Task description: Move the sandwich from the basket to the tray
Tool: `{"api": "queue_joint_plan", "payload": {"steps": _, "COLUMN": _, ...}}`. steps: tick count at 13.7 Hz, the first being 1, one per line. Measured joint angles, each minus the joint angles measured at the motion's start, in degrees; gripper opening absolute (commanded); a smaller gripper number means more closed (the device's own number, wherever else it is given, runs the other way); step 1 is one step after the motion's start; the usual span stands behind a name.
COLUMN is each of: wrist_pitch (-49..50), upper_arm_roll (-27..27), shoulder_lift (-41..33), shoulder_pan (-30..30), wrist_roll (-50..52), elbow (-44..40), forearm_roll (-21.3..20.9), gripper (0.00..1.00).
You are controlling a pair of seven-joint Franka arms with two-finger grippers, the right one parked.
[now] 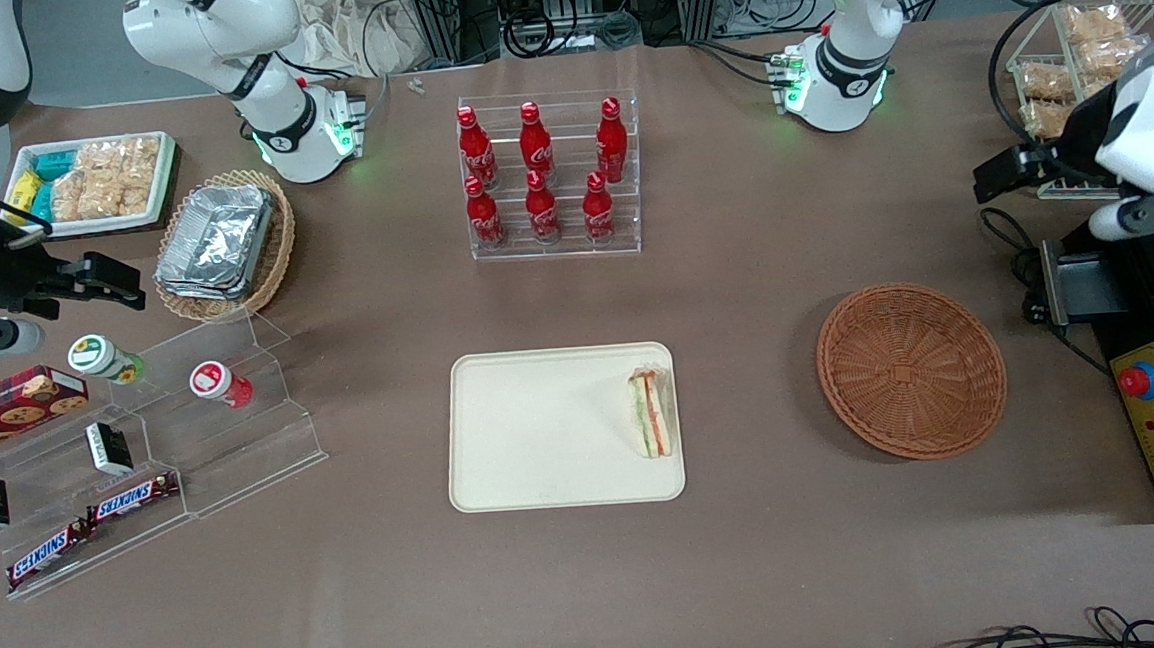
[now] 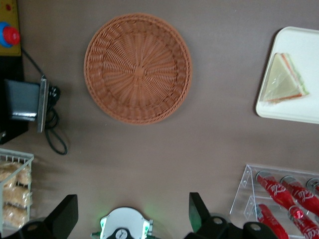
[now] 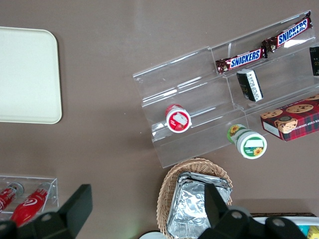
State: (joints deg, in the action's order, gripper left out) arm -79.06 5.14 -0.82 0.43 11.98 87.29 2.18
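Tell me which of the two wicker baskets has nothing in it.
The reddish-brown basket beside the tray; the tan basket holds foil containers. The open gripper is raised above the table near the reddish-brown one.

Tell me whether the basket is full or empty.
Empty: the basket shows bare weave; the sandwich lies on the tray. Open gripper hovers high.

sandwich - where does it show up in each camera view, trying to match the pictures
Front view: the sandwich lies on the tray, at the tray's end nearest the empty basket.
Left wrist view: the sandwich lies on the tray, with the basket apart from it on the table; the gripper is open, high above the table.
Right wrist view: sandwich not in it; only a bare part of the tray shows.
Shared landmark: the tray.
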Motion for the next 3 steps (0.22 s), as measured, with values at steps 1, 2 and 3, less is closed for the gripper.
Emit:
{"api": "queue_joint_plan", "payload": {"steps": 1, "wrist_pitch": 0.0, "upper_arm_roll": -0.1, "shoulder_lift": -1.0, "shoulder_pan": -0.2, "wrist_roll": 0.0, "elbow": 0.9, "forearm_roll": 0.0, "gripper": 1.00}}
{"api": "queue_joint_plan", "payload": {"steps": 2, "wrist_pitch": 0.0, "upper_arm_roll": -0.1, "shoulder_lift": -1.4, "shoulder_pan": -0.3, "wrist_roll": 0.0, "elbow": 1.2, "forearm_roll": 0.0, "gripper": 0.99}}
{"api": "queue_joint_plan", "payload": {"steps": 3, "wrist_pitch": -0.1, "upper_arm_roll": -0.1, "shoulder_lift": -1.4, "shoulder_pan": -0.4, "wrist_roll": 0.0, "elbow": 1.2, "forearm_roll": 0.0, "gripper": 0.99}}
